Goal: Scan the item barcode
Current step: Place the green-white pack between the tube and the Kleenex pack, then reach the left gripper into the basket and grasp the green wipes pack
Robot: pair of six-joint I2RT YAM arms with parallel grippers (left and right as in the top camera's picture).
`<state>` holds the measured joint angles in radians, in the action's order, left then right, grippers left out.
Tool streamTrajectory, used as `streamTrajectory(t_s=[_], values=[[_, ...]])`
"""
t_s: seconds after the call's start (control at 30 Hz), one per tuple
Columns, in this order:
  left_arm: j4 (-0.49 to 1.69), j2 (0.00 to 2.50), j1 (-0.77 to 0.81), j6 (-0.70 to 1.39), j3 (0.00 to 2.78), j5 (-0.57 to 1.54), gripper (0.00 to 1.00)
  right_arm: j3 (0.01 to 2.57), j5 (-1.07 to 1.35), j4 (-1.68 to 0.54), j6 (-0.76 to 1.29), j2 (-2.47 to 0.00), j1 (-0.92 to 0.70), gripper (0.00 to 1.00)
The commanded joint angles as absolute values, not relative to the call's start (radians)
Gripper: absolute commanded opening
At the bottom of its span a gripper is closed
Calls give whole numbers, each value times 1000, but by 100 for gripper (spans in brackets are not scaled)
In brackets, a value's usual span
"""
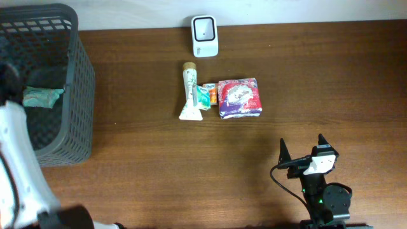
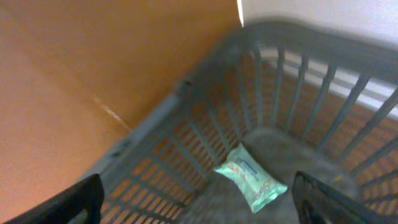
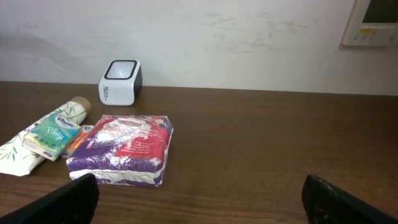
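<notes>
At the near edge of the brown wooden table (image 1: 159,165), well short of the white box-shaped barcode scanner (image 1: 204,35) and off to its right, the right gripper (image 1: 303,147) waits with its jaws spread wide and nothing between them. It faces the goods and looks parked in reserve.

Closer to the scanner, just in front of it, the items lie in a tight row. A soft purple-and-red plastic packet (image 1: 240,98) sits slightly right of the scanner. A white tube with a leaf print and a tan cap (image 1: 190,92) lies straight before it, cap toward the scanner. A small green tissue pack (image 1: 202,95) rests between the two, against the tube. The next thing to scan is probably not one of these but the mint-green packet in the basket.

Far to the scanner's left stands the grey plastic lattice basket (image 1: 82,114). The left gripper (image 2: 199,202) hangs above it, jaws wide apart and holding nothing. Below it a mint-green wrapped packet (image 2: 252,180) lies flat on the basket floor, apparently about to be picked up.
</notes>
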<state>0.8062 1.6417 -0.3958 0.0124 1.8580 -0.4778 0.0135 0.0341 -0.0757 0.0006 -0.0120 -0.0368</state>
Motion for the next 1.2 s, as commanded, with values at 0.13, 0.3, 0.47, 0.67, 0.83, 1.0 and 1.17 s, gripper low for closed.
streamTrajectory(t_s=[0.13,0.3,0.47,0.67,0.83,1.0,1.17], values=[[773,1911,-398,-125,1860,-378,92,6,33,-79,8,-6,-32,99],[775,2011,-398,36,1860,-378,89,6,33,-79,8,-6,-32,99],[801,2099,-398,382,1860,-380,95,6,33,-79,8,-6,-32,99],[802,2178,-404,535,1860,-317,95,6,33,-79,8,-6,-32,99],[792,2212,-449,591,1850,-318,97,6,33,-79,8,-6,-32,99],[744,2247,-481,588,1850,-263,95,6,33,-79,8,-6,-32,99],[680,2325,-480,586,1850,-223,92,6,33,-79,8,-6,-32,99]])
